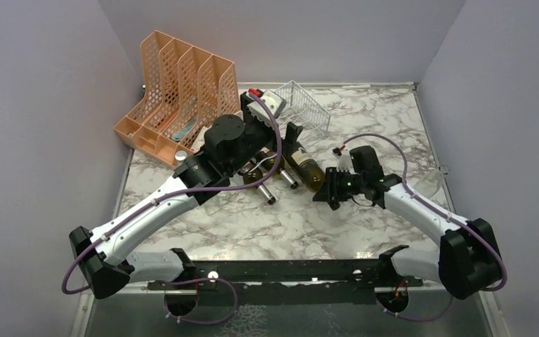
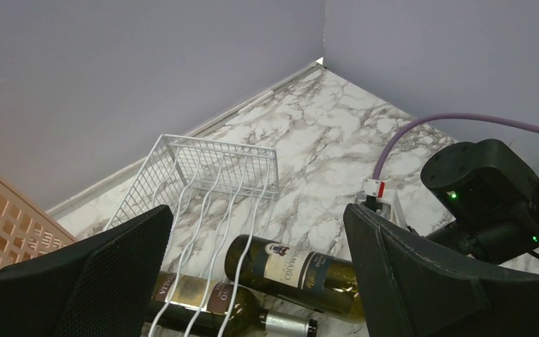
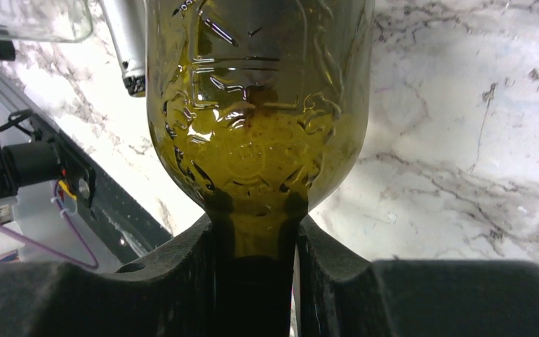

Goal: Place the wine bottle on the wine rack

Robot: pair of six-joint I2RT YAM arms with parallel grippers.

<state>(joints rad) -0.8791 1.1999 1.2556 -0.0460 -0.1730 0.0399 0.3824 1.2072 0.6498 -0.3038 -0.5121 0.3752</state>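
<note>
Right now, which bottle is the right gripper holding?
The olive-green bottle farthest right; the right gripper is shut on its neck. The silver-capped bottles to its left lie free.

The white, grey-veined marble table [image 1: 288,228] carries an orange perforated file organizer [image 1: 182,91] at its far left corner, with the white wire wine rack [image 1: 307,107] to its right near the far edge. Nearer the middle an olive-green wine bottle [image 1: 307,170] lies on its side, and two darker bottles [image 1: 268,192] lie just to its left, necks pointing toward the near edge
</note>
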